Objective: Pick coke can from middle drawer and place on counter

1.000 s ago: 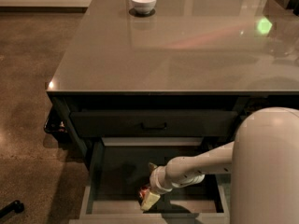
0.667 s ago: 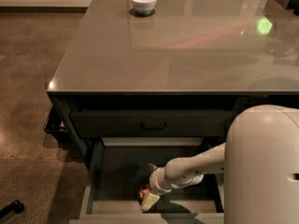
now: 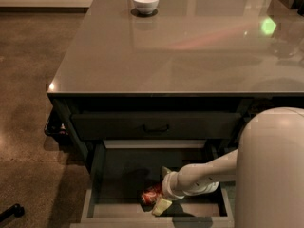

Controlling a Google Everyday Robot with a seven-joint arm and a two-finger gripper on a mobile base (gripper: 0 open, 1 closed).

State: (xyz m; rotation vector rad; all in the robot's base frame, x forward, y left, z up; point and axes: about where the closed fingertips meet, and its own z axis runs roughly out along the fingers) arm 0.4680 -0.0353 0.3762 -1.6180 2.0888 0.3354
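The coke can (image 3: 151, 194) lies on its side on the dark floor of the open middle drawer (image 3: 97, 175), near the drawer's front. My gripper (image 3: 160, 191) reaches down into the drawer from the right. It is open, with one finger behind the can and one pale finger (image 3: 161, 206) in front of it, so the can sits between them. The counter (image 3: 180, 46) stretches above, glossy and grey-brown.
A white bowl (image 3: 145, 2) stands at the far edge of the counter. A closed drawer with a black bar handle (image 3: 156, 127) sits above the open one. My pale arm housing (image 3: 273, 170) fills the lower right. A green light reflection (image 3: 268, 26) shows on the counter.
The arm housing at the lower right has shifted a little right. The gripper has moved a little right too, and the can stays in about the same place in the drawer.
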